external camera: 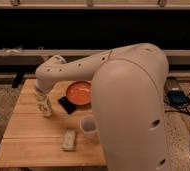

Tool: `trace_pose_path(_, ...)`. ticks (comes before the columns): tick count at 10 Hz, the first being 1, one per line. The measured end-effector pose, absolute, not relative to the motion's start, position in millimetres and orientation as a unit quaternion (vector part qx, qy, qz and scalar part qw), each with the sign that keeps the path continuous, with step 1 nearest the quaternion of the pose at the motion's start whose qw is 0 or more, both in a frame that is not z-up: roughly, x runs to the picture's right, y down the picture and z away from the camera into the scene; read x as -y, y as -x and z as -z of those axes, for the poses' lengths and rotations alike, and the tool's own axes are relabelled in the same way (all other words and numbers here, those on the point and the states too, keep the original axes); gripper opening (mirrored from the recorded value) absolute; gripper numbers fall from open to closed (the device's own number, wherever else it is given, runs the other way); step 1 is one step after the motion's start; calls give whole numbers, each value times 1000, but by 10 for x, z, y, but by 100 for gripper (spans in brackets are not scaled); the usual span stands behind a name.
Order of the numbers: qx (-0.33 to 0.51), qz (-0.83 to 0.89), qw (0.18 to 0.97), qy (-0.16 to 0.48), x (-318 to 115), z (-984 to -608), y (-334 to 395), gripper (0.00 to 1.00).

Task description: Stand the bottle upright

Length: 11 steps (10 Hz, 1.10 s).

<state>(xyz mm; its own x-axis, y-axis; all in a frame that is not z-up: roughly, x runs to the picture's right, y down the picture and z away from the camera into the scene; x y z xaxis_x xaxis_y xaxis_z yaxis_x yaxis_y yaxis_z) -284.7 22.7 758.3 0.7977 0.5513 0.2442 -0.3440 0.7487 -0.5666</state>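
The bottle [47, 108] is a small whitish, semi-clear thing near the left edge of the wooden table [28, 130]. It looks about upright. My gripper [41, 99] hangs at the end of the white arm [73, 70], directly over and against the bottle's top. The arm reaches in from the right, and the gripper partly hides the bottle's upper end.
An orange bowl [80, 92] sits at the table's middle back, with a black flat object [66, 104] at its left. A white round cup [88, 125] and a flat pale block [69, 140] lie nearer the front. My large white body [133, 110] covers the table's right side.
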Motion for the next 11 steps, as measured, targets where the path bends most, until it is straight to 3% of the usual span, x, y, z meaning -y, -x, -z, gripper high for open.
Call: trace_pose_path(11, 207, -241, 906, 280, -46, -7651, 2617, 80)
